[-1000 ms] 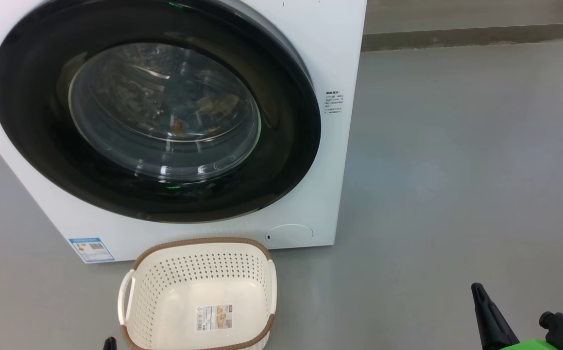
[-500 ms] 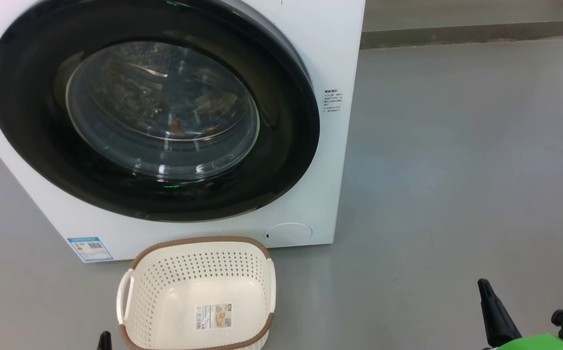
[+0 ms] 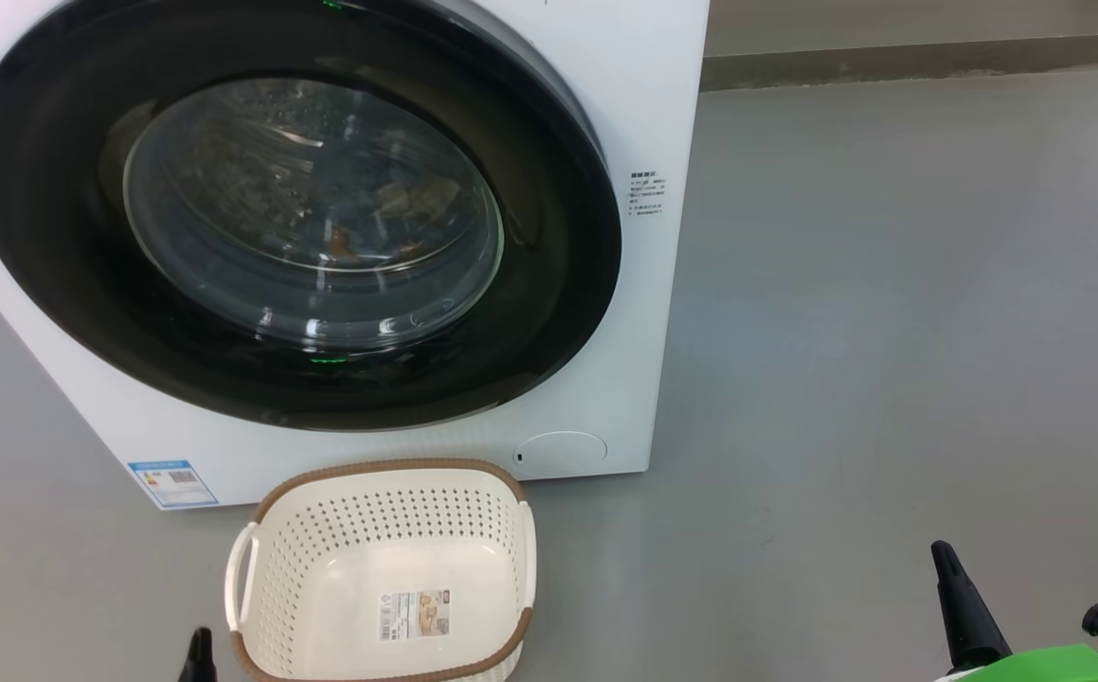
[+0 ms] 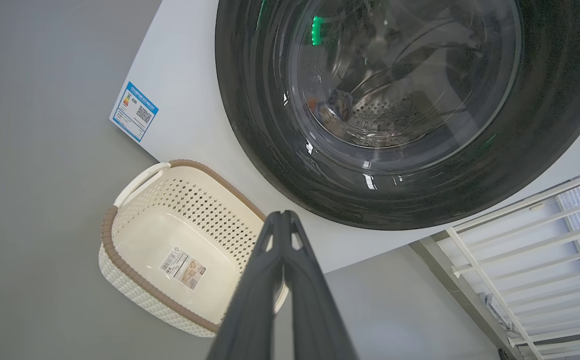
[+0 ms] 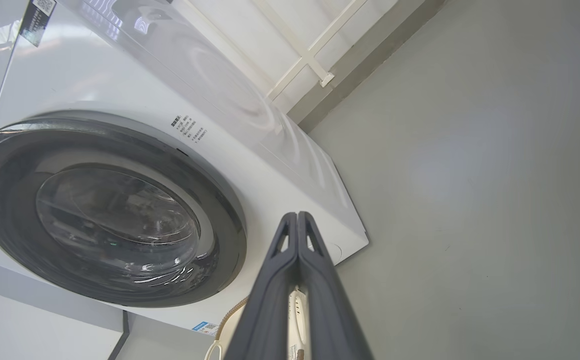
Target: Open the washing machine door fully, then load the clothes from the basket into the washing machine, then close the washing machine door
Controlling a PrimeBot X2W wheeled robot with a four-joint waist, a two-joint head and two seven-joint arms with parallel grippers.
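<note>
— Washing machine first: where is it from your claws?

— Ahead of my left claw, and ahead and to the left of my right claw, big and white on the grey floor. It stands well beyond my fingertips, nearer my left claw than my right claw.

— And the washing machine door?

— Also ahead of me. It is a round black door lying flush against the machine's front, with its glass bowl bulging toward my claws.

— The basket?

— It is on the floor between my claws and the machine, just ahead and to the right of my left claw and well to the left of my right claw. It stands upright. I cannot tell whether its far rim touches the machine.

— The clothes?

— Beyond both claws, behind the door glass, I see only reflections and small orange-brown patches in the drum.

— Your claws?

— Both are pinched together, fingers pressed along their length, with nothing between them. Neither touches anything.

— Smaller things?

— A round cover sits low on the machine's front, beyond the basket. A blue label sticker is ahead of my left claw.
</note>
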